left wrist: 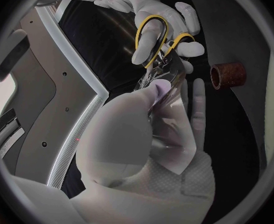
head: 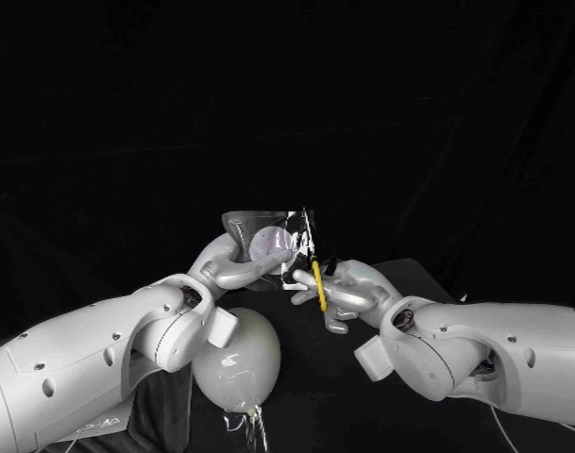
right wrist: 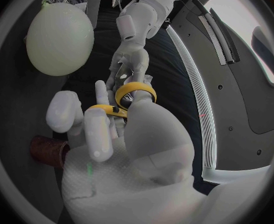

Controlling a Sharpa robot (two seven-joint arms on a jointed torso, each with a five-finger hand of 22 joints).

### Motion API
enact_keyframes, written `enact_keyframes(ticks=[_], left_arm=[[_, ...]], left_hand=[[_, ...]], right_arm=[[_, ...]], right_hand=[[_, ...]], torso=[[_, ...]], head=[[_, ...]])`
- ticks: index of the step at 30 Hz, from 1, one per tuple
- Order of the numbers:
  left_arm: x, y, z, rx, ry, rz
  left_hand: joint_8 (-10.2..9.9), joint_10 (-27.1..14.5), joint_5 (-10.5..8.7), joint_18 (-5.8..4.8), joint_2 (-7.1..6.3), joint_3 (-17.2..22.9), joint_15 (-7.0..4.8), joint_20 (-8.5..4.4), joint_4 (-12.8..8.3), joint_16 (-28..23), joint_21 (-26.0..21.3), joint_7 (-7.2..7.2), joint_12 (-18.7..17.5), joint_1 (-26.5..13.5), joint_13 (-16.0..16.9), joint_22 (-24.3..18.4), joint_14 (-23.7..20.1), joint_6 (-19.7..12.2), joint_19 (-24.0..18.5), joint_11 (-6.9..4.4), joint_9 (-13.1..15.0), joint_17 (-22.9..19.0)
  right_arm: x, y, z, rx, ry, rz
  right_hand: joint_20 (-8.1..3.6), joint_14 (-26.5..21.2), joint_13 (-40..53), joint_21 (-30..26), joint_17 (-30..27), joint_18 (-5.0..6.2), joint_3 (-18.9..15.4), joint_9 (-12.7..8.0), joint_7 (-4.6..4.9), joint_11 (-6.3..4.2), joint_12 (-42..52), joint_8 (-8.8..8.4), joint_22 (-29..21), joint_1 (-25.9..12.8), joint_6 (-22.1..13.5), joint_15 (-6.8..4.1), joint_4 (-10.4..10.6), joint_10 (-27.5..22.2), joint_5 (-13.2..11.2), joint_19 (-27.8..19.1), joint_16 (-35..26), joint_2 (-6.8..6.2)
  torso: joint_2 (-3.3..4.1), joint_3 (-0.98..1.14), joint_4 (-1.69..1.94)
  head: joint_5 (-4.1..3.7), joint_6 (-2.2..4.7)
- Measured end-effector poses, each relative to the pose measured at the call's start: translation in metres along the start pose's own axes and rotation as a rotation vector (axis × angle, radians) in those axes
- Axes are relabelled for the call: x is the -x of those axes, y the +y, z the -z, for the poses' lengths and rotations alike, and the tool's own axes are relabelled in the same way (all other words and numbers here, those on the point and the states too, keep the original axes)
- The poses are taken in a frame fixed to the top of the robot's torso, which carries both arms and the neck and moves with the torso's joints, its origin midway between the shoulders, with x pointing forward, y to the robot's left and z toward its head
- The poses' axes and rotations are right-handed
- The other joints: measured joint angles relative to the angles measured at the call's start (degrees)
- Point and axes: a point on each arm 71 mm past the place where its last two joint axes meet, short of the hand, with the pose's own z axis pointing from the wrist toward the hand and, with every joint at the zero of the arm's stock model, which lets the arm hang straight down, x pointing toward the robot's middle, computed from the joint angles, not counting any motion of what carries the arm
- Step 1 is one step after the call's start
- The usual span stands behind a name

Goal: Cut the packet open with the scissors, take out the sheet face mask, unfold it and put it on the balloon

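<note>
My left hand (head: pixel 233 266) holds the clear packet (head: pixel 262 232) upright above the table; in the left wrist view the packet (left wrist: pixel 174 137) lies against its palm (left wrist: pixel 127 154). My right hand (head: pixel 339 289) grips the yellow-handled scissors (head: pixel 318 283), with fingers through the loops (left wrist: pixel 154 36). The blades rise along the packet's right edge and meet it near the top. In the right wrist view the scissors (right wrist: pixel 134 92) sit between my right hand (right wrist: pixel 134 149) and my left hand (right wrist: pixel 128 64). The pale balloon (head: pixel 237 360) lies on the table below the left forearm; the right wrist view also catches the balloon (right wrist: pixel 59 39).
A short brown cylinder (left wrist: pixel 228 75) stands on the black table beside the hands; it is the brown cylinder (right wrist: pixel 47 150) in the right wrist view too. Thin strings trail from the balloon's knot toward the table's near edge.
</note>
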Motion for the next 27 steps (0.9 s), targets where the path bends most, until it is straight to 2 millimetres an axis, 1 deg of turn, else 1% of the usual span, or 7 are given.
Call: enact_keyframes(ticks=[4,8,10,11,16,19,27], left_arm=[[0.001,0.000,0.001,-0.001,0.001,-0.007],[0.002,0.001,0.001,-0.001,0.001,-0.012],[0.002,0.001,0.001,-0.001,0.001,-0.013],[0.002,0.002,0.002,0.000,0.003,-0.015],[0.000,0.004,0.002,0.006,0.008,-0.015],[0.001,0.004,0.002,0.007,0.008,-0.014],[0.005,0.006,0.004,0.017,-0.011,0.006]], left_hand=[[0.0,0.0,0.17,0.00,0.00,0.0,0.00,0.00,0.0,0.0,0.0,0.07,0.0,0.0,0.0,0.0,0.0,-0.1,0.0,0.00,0.0,0.0],[0.0,0.0,0.20,0.00,-0.01,0.0,0.00,0.00,0.0,0.0,0.0,0.08,0.0,0.0,0.0,0.0,0.0,-0.1,0.0,0.01,0.0,0.0],[-0.1,0.0,0.20,0.00,-0.01,0.0,0.00,0.00,0.0,0.0,0.0,0.12,0.0,0.0,0.1,0.1,0.0,0.0,0.0,0.01,0.0,0.0],[-0.1,0.0,0.20,-0.24,-0.01,0.2,0.00,0.00,-0.2,0.0,0.0,0.21,0.1,0.0,0.1,0.1,0.0,0.0,0.0,0.01,0.0,0.0],[0.1,0.0,0.20,-0.38,-0.01,0.2,0.00,0.00,-0.2,0.0,0.0,0.21,0.2,0.0,0.1,0.1,0.0,0.0,0.0,0.01,0.0,0.0],[0.1,0.0,0.20,-0.38,-0.02,0.2,0.01,-0.21,-0.2,0.0,0.0,0.22,0.2,0.0,0.1,0.1,0.0,0.0,-0.2,0.01,0.0,0.0],[0.1,0.0,0.20,-0.38,-0.15,0.2,0.01,-0.21,-0.2,0.0,0.2,0.22,0.2,-0.2,0.0,0.1,0.0,0.0,-0.2,0.01,0.0,0.0]], right_arm=[[0.002,0.000,-0.001,-0.002,-0.006,-0.001],[0.004,-0.001,-0.002,-0.007,-0.018,-0.004],[0.006,-0.001,-0.002,-0.010,-0.028,-0.005],[0.006,-0.001,-0.002,-0.009,-0.034,-0.006],[0.011,0.001,-0.003,-0.008,-0.063,-0.005],[0.014,0.000,-0.003,-0.012,-0.081,-0.004],[0.026,-0.003,-0.001,-0.021,-0.143,-0.003]], right_hand=[[0.19,0.0,0.0,0.9,0.8,-0.01,0.0,0.2,-0.34,-0.43,0.9,0.38,0.0,0.3,1.2,0.00,0.0,1.4,0.0,0.2,0.5,0.25],[-1.49,0.0,2.0,5.1,3.7,-0.09,-0.2,1.6,-2.82,0.63,4.8,3.38,0.0,1.7,6.5,-2.16,-0.2,4.7,0.0,2.9,1.6,2.19],[-2.09,0.0,2.6,6.0,4.5,-0.38,-0.2,2.0,-3.73,0.67,5.9,4.26,0.0,2.1,8.0,-2.79,-0.2,5.5,0.0,3.5,1.7,2.91],[-2.47,-0.1,3.0,6.7,5.1,-0.41,-0.3,2.4,-4.23,-0.27,6.5,4.95,0.0,2.2,9.0,-3.23,-0.2,7.6,0.0,3.9,1.9,3.75],[-4.97,-0.2,7.9,10.4,6.2,-0.82,-0.2,6.5,-3.59,-0.79,12.9,10.38,0.0,2.3,10.7,-5.02,-1.2,9.4,0.0,6.4,2.2,3.95],[-7.07,-0.3,21.1,12.5,6.6,-1.69,-0.2,11.6,-3.60,-0.79,23.9,15.19,0.0,2.3,10.7,-5.28,-1.5,9.4,0.0,7.4,2.3,3.96],[-7.54,-0.3,32.0,14.4,6.8,-1.87,-0.2,17.2,-4.83,-0.81,25.8,19.34,0.0,2.0,9.4,-5.68,-1.0,9.4,-0.1,7.9,2.7,4.24]], torso=[[-0.02,0.00,0.00],[-0.02,0.00,0.00],[-0.02,-0.01,0.00],[-0.02,-0.01,0.00],[-0.02,-0.01,-0.02],[-0.02,0.00,-0.02],[-0.05,0.01,-0.04]], head=[[-0.08,0.01],[-0.09,0.05],[-0.09,0.08],[-0.09,0.09],[-0.13,-0.01],[-0.22,-0.05],[-0.52,0.14]])
